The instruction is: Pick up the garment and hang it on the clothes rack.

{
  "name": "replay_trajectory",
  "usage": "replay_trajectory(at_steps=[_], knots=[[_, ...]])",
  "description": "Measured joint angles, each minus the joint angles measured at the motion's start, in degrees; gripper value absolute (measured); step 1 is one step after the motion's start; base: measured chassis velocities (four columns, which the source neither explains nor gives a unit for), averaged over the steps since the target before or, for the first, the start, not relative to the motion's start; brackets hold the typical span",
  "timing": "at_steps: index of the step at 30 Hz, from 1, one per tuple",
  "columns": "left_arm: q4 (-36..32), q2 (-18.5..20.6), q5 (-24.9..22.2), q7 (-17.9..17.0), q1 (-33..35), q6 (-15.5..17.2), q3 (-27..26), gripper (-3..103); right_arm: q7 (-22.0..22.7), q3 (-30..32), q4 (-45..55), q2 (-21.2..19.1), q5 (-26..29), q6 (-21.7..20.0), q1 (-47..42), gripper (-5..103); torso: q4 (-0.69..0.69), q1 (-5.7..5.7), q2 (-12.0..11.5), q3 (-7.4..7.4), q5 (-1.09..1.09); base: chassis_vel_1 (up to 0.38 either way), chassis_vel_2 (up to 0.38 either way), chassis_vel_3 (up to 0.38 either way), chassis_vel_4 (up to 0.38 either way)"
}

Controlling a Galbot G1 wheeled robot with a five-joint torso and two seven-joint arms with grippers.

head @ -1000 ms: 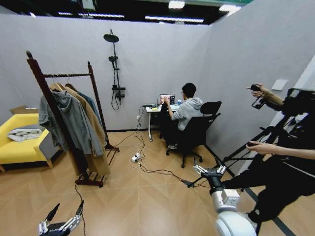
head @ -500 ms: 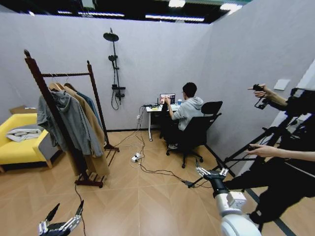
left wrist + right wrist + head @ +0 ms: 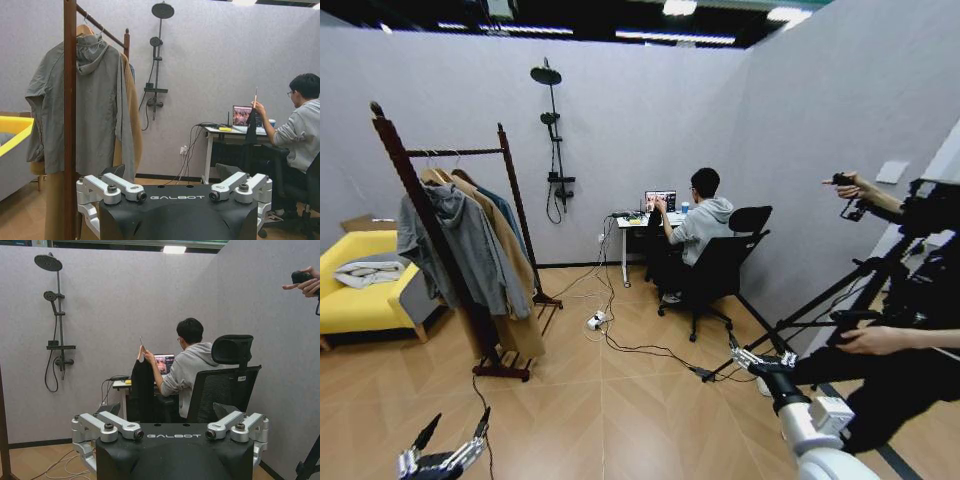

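**Right wrist camera: garment held up at the far bench**

The right gripper [image 3: 172, 432] fills the foreground, jaws spread wide apart with nothing between them. Beyond it, a seated person in a grey hoodie [image 3: 187, 367] lifts a hand [image 3: 148, 356] and holds up the dark garment [image 3: 142, 390], which hangs beside the bench [image 3: 120, 385] with the laptop [image 3: 163, 363]. A shower fixture [image 3: 54, 315] hangs on the wall, well apart.
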Motion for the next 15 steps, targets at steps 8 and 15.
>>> replay_trajectory(at_steps=[8, 15], knots=[[0.0, 0.0, 0.0, 0.0, 0.0, 0.0, 0.0, 100, 0.0, 0.0, 0.0, 0.0, -0.1, 0.0, 0.0, 100, 0.00, 0.00, 0.0, 0.00, 0.00, 0.000, 0.000, 0.000, 0.000], [0.0, 0.0, 0.0, 0.0, 0.0, 0.0, 0.0, 100, 0.0, -0.1, 0.0, 0.0, -0.2, 0.0, 0.0, 100, 0.00, 0.00, 0.0, 0.00, 0.00, 0.000, 0.000, 0.000, 0.000]])
